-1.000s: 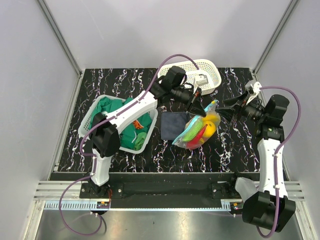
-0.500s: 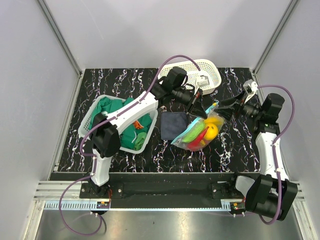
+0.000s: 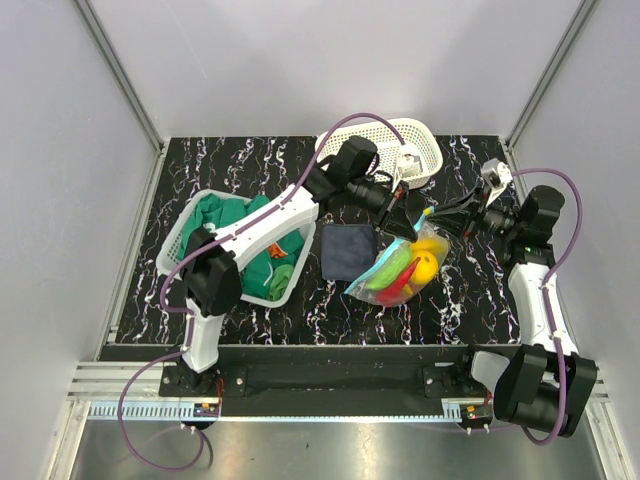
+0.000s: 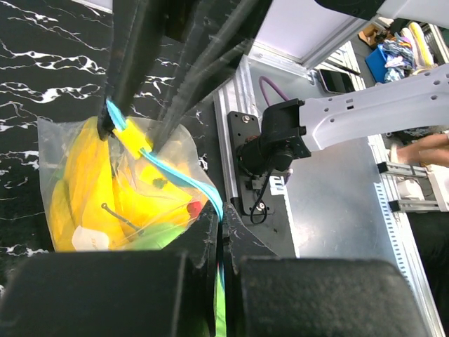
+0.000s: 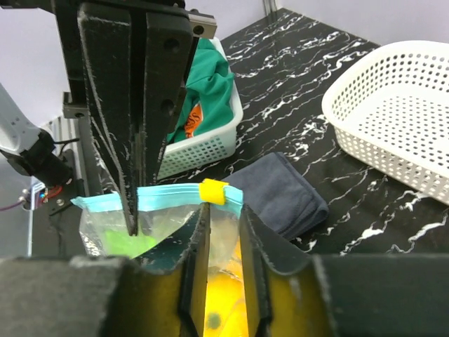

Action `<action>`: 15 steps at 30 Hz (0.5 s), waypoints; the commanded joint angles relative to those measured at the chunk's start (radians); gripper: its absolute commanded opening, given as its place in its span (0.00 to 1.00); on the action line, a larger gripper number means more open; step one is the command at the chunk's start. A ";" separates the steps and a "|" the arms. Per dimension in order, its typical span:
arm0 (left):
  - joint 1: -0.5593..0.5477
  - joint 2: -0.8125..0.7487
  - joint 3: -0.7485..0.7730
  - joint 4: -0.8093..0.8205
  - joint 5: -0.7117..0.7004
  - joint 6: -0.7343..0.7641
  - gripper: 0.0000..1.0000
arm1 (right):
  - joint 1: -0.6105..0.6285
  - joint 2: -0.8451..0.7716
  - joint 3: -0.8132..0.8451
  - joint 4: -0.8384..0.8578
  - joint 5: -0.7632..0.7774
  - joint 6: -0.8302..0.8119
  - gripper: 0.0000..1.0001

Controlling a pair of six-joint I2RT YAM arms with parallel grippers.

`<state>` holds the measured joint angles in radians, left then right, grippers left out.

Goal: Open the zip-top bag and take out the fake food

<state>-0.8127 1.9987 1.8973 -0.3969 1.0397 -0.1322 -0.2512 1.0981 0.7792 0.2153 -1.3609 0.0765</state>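
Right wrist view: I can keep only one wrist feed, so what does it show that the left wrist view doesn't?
Only right wrist: the cloth, the clothes basket and the white basket. Only left wrist: the right arm's base and the front rail. Both: the bag, its teal strip held by the left gripper, the right gripper straddling that strip, and yellow food inside.
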 commanded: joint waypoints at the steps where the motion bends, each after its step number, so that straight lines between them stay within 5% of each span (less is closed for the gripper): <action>1: -0.008 -0.026 0.062 0.092 0.049 -0.018 0.00 | 0.012 -0.013 -0.001 0.041 -0.029 0.014 0.25; 4: -0.008 -0.029 0.057 0.092 0.034 -0.021 0.00 | 0.012 -0.027 -0.008 0.039 -0.006 0.012 0.17; 6: -0.009 -0.032 0.049 0.093 0.029 -0.026 0.00 | 0.012 -0.032 0.000 0.023 0.003 0.006 0.00; 8: -0.009 -0.046 0.034 0.092 -0.010 -0.026 0.00 | 0.012 -0.050 0.003 -0.008 0.011 -0.003 0.00; 9: -0.008 -0.052 0.020 0.092 -0.029 -0.032 0.06 | 0.012 -0.059 0.006 -0.019 0.032 -0.006 0.00; 10: -0.008 -0.057 0.014 0.092 -0.070 -0.037 0.27 | 0.012 -0.084 0.011 -0.043 0.052 -0.015 0.00; 13: -0.008 -0.078 0.002 0.095 -0.148 -0.047 0.51 | 0.012 -0.127 0.034 -0.131 0.106 -0.026 0.00; 14: -0.009 -0.084 0.000 0.099 -0.167 -0.052 0.71 | 0.012 -0.138 0.031 -0.140 0.120 -0.008 0.00; 15: -0.011 -0.090 0.002 0.105 -0.178 -0.066 0.71 | 0.012 -0.145 0.029 -0.146 0.132 -0.003 0.00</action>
<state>-0.8169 1.9903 1.8931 -0.3748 0.9630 -0.1638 -0.2485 1.0126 0.7757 0.1238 -1.2892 0.0685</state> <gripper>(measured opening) 0.633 0.008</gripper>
